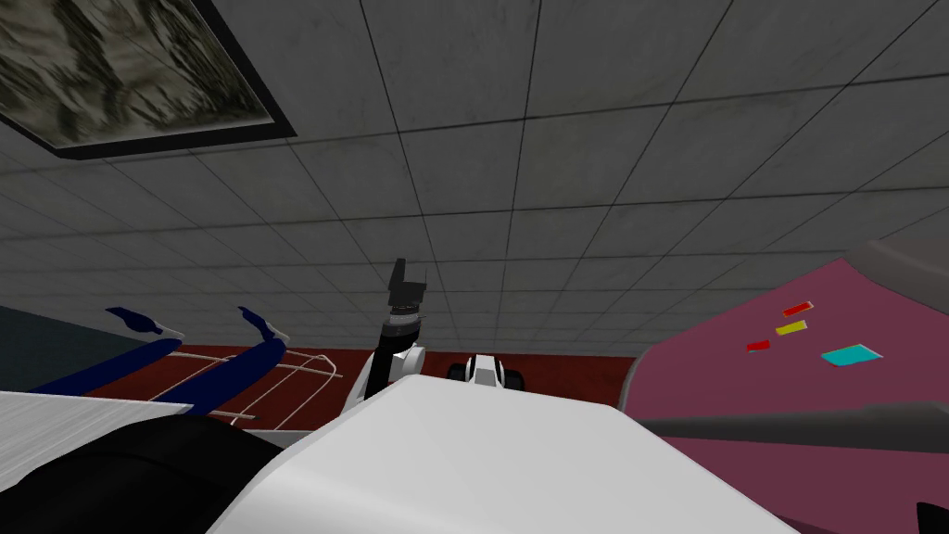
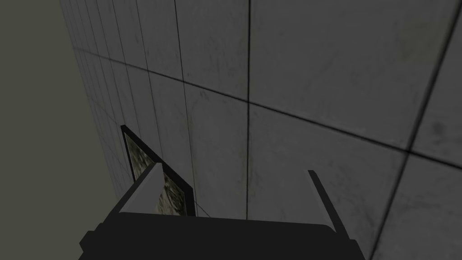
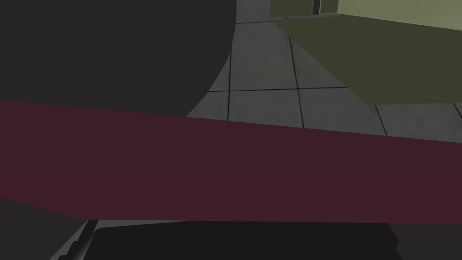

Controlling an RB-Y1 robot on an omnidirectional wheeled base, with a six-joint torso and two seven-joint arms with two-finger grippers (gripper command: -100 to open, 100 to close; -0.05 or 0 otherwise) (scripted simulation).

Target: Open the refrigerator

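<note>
maroon refrigerator (image 1: 741, 371) close on my right, coloured patches (image 1: 851, 355) on its face. its grey handle bar (image 1: 788, 428) runs lengthwise across the face, out to the head view's right edge. left gripper (image 2: 230, 194) raised at tiled wall (image 2: 316, 90), fingers apart, empty. right gripper (image 3: 243, 239) just behind a maroon band (image 3: 225, 171); its state cannot tell.

The wall (image 1: 575, 167) is covered with large grey tiles, divided by thin dark lines, and the light on it is dim. A picture in a dark frame (image 1: 120, 74) hangs there, mottled grey and beige. Under the wall runs a dark red strip (image 1: 565, 366). At its left end are two dark blue bars (image 1: 232, 371) and a thin white wire frame (image 1: 324, 362). An olive-green surface (image 3: 397, 58) lies over grey tiles.
</note>
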